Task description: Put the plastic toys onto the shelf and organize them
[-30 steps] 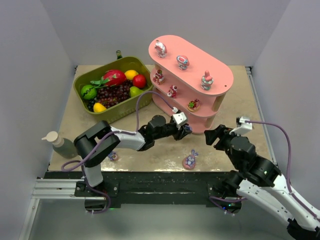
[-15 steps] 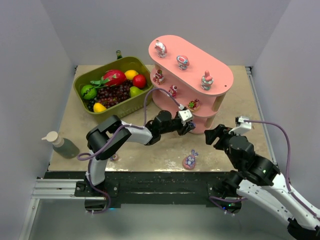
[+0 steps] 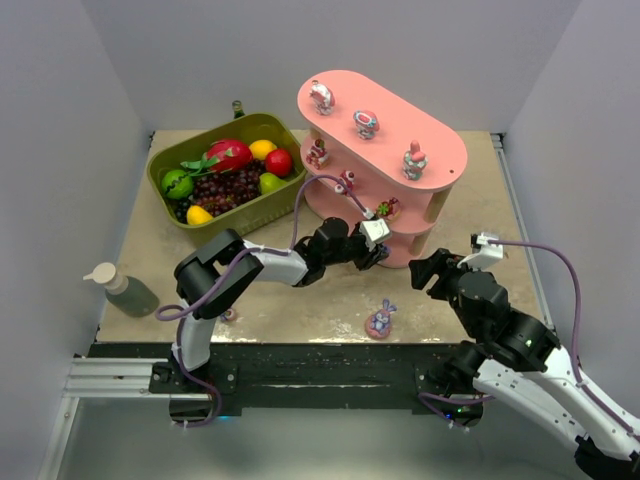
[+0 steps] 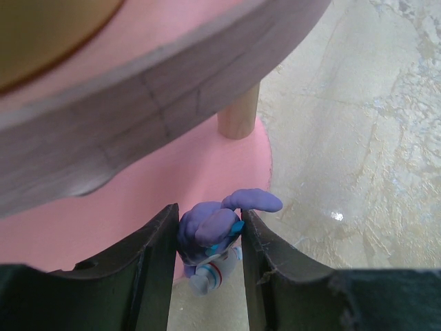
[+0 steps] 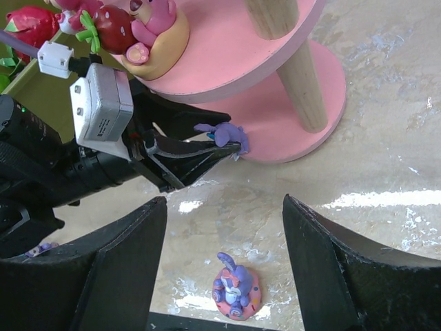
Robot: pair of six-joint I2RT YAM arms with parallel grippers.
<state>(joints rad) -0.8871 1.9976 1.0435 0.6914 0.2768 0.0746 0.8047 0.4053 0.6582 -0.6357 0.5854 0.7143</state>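
The pink shelf (image 3: pixel 440 140) has three toys on its top board and three on its middle board, one a strawberry-and-bear piece (image 5: pixel 141 34). My left gripper (image 4: pixel 210 221) is shut on a small purple toy (image 4: pixel 207 231) with a long ear. It holds the toy at the rim of the shelf's bottom board (image 4: pixel 207 162), under the middle board. In the top view the left gripper (image 3: pixel 382 256) is at the shelf's front foot. My right gripper (image 5: pixel 224 221) stands open above a blue-pink bunny (image 5: pixel 236 289) on the table. Another tiny toy (image 3: pixel 227 313) lies by the left arm.
An olive-green basket (image 3: pixel 240 222) with plastic fruit and grapes stands left of the shelf. A pale bottle (image 3: pixel 120 288) stands at the table's left edge. A wooden upright (image 4: pixel 239 117) rises just behind the held toy. White walls close in both sides.
My left gripper has moved right and forward with the purple toy, up to the shelf's bottom board. The right arm has stayed still.
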